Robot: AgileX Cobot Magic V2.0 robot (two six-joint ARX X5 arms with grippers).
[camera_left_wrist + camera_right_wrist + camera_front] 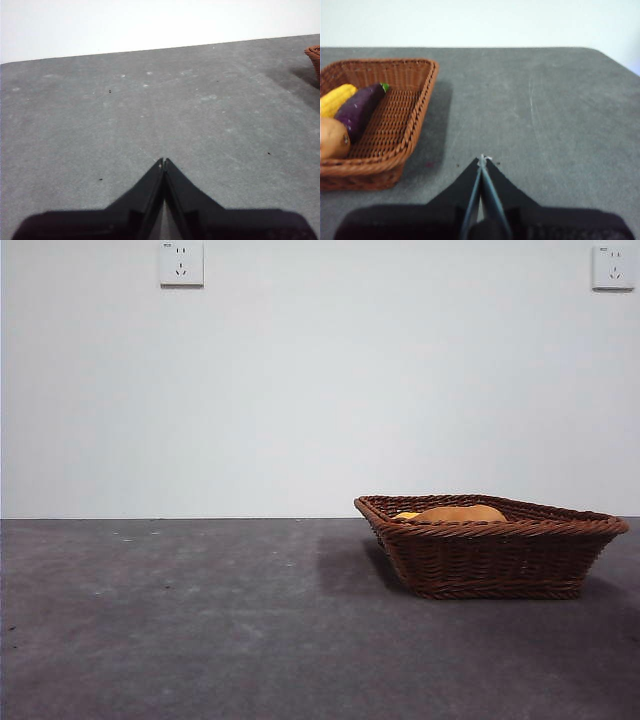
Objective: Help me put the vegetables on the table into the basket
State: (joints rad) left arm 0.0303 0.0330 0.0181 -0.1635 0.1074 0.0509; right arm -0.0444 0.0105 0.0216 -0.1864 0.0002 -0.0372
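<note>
The brown wicker basket [490, 545] stands on the right of the grey table [200, 620]. The orange-brown potato [460, 513] shows above its rim, with a bit of the yellow vegetable [405, 514] beside it. In the right wrist view the basket [395, 130] holds the potato [332, 139], the purple eggplant [360, 107] and the bumpy yellow vegetable [335, 97]. My right gripper [482, 159] is shut and empty over bare table beside the basket. My left gripper [163, 161] is shut and empty over bare table; the basket's edge [314, 52] shows far off.
A white wall [320, 380] with two sockets stands behind the table. The table's far edge and a corner show in the right wrist view [600, 52]. Neither arm shows in the front view.
</note>
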